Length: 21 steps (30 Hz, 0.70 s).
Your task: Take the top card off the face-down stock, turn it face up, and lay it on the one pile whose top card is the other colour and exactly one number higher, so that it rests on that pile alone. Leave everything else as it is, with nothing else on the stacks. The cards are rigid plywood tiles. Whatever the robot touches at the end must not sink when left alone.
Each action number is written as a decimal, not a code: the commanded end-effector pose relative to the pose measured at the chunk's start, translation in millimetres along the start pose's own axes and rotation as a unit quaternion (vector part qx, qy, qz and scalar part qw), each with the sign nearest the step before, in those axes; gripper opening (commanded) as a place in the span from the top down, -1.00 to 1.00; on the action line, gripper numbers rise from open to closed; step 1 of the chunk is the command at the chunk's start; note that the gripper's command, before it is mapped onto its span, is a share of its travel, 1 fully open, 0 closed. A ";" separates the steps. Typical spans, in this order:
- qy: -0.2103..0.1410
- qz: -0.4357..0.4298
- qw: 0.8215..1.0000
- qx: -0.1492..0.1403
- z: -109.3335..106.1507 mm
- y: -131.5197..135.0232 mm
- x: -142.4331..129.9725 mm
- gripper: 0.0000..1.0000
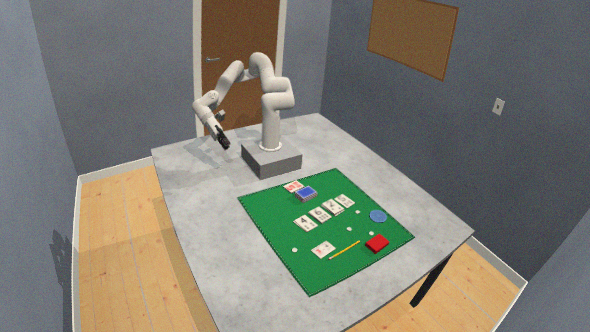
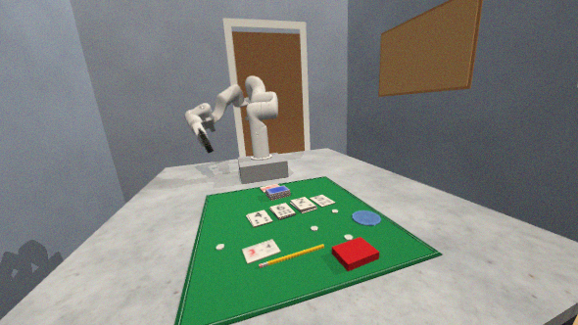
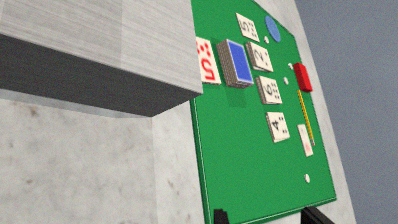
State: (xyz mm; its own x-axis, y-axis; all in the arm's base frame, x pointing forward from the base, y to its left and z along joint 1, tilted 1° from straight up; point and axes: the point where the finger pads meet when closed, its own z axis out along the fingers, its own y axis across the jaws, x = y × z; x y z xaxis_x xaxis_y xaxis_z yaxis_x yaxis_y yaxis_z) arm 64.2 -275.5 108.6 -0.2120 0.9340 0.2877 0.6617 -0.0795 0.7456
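The black pincer (image 1: 224,142) (image 2: 208,145) (image 3: 265,216) hangs above the grey table (image 1: 200,240) (image 2: 122,215) (image 3: 75,165), well apart from every card, its fingers about half open with nothing between them. In the top view, take the centre of the green mat (image 1: 270,220) (image 2: 211,274) (image 3: 235,165) as the clock's middle: the pincer is beyond the mat, toward ten o'clock.

At about eleven o'clock on the mat is the face-down stock (image 1: 306,193) (image 2: 278,191) (image 3: 237,63), blue back uppermost. Just beside it, toward ten o'clock, lies a face-up red five (image 1: 292,186) (image 2: 268,188) (image 3: 207,62).

Nearer the middle, four piles with black top cards run from nine toward one o'clock: four (image 1: 305,223) (image 2: 259,217) (image 3: 278,126), six (image 1: 320,214) (image 2: 282,210) (image 3: 269,90), two (image 1: 332,206) (image 2: 303,204) (image 3: 259,56) and five (image 1: 345,201) (image 2: 322,200) (image 3: 247,27).

A pale card with a red mark (image 1: 323,249) (image 2: 261,251) (image 3: 305,140) and a yellow pencil (image 1: 345,249) (image 2: 294,255) (image 3: 306,118) lie near six o'clock; a red box (image 1: 377,243) (image 2: 355,253) (image 3: 303,77) is at four.

The task seems to be at its start, with the stock's top card to be fetched. The next move calls for reaching the stock and separating only that tile. Its face is hidden, so I cannot tell which pile suits it.
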 end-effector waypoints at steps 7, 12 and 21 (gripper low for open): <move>-0.001 -0.001 1.000 0.001 -0.7 0.5 -0.5 0.06; -0.001 -0.001 1.000 0.001 -0.7 0.5 -0.5 0.06; -0.002 0.005 1.000 0.016 1.0 6.9 -4.0 -1.00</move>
State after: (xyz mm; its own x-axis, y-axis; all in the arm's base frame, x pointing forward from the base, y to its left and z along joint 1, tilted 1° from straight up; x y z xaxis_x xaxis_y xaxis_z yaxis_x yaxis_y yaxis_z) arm 64.6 -275.9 108.8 -0.2100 0.9340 0.2891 0.6640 -0.0808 0.7434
